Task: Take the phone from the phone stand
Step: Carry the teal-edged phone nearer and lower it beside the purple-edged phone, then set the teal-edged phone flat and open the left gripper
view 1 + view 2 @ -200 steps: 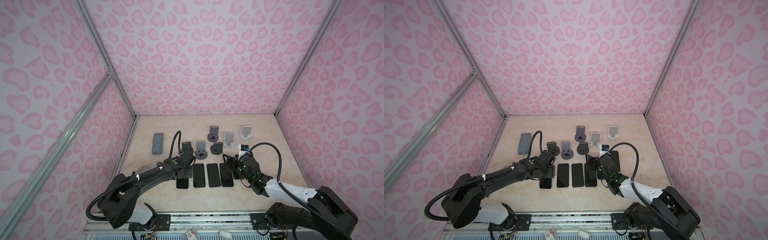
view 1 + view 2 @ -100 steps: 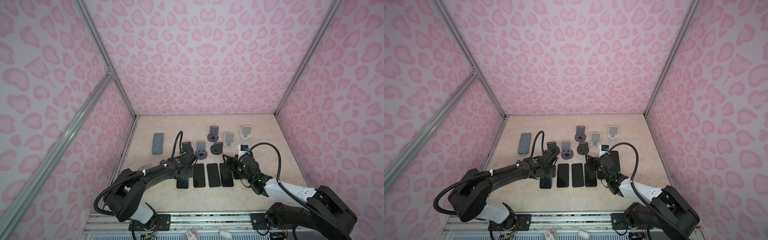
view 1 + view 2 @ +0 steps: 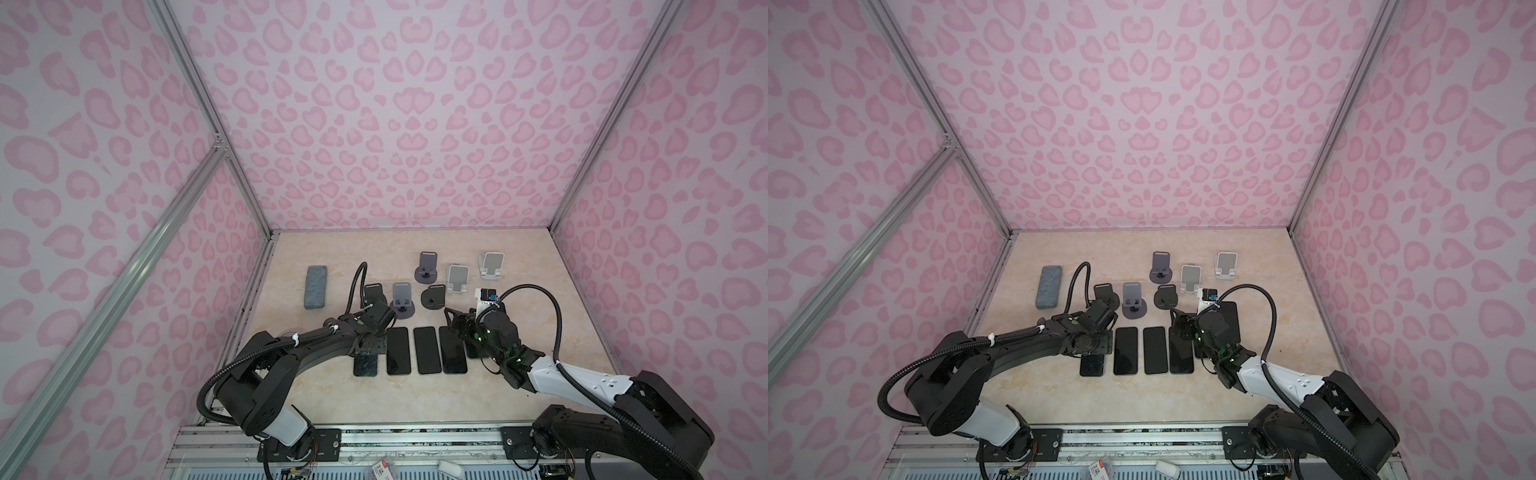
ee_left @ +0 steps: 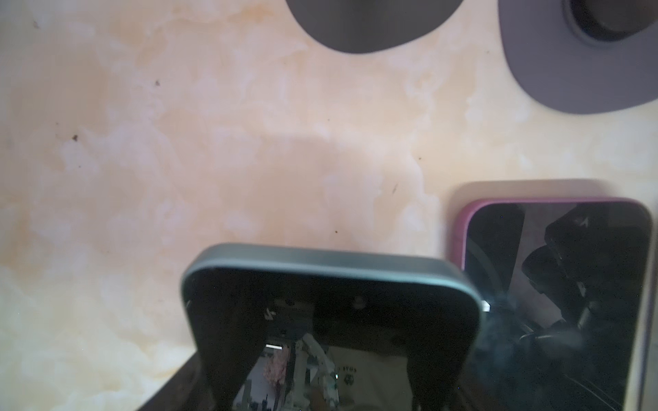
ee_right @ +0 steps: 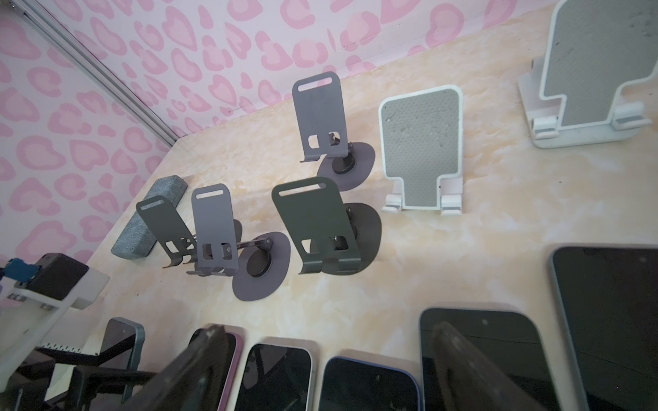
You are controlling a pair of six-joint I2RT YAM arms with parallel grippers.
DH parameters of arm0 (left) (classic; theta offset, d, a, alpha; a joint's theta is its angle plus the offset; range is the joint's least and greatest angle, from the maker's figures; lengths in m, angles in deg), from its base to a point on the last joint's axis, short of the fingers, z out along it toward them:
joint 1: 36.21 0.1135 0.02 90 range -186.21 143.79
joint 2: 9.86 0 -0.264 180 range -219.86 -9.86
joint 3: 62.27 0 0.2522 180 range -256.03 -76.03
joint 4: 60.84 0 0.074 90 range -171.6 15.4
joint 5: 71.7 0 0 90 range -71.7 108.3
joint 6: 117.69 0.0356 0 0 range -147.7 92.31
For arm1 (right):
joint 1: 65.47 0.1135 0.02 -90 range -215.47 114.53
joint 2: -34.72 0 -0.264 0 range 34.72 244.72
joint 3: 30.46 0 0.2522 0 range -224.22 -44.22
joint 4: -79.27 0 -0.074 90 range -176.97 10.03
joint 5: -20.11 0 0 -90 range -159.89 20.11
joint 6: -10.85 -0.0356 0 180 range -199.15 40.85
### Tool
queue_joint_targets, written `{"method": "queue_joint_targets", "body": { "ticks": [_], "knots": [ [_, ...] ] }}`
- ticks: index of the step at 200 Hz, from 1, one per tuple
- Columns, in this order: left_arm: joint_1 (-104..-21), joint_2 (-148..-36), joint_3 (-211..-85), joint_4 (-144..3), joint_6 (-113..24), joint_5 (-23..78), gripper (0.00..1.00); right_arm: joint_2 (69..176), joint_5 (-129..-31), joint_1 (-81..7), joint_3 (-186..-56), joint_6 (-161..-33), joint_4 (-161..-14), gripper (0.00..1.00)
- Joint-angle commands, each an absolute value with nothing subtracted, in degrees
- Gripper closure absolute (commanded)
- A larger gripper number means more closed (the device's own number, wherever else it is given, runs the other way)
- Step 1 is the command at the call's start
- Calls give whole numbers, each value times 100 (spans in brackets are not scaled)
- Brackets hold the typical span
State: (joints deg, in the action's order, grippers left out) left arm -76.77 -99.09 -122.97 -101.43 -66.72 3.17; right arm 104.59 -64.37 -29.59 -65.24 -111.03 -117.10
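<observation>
A phone [image 4: 331, 313] clamped in the fingers of the left gripper [image 3: 369, 345], low over the table [image 3: 332, 399], at the left end of a row of phones [image 3: 426, 350], near a dark stand [image 3: 374, 292], right gripper [image 3: 455, 326] above the row, fingers [image 5: 459, 359] apart

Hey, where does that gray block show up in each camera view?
In a top view: gray block far left, left of the dark stand.
In a top view: gray block, same spot.
Left wrist: not in it.
Right wrist: gray block behind the dark stand.
Shared landmark: that dark stand.
</observation>
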Motion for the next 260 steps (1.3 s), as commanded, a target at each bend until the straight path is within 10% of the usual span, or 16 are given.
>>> {"method": "queue_joint_targets", "body": {
  "ticks": [1, 260],
  "knots": [
    [-7681, -9999, -12349, -9885, -6801, 276, 32, 10441, -6395, -2959, -6531, -11070, -11659, 8],
    [-7681, -10310, -12445, -10061, -6870, 337, 22, 10433, -6375, -2960, -6577, -11066, -11538, 8]
  ]
}}
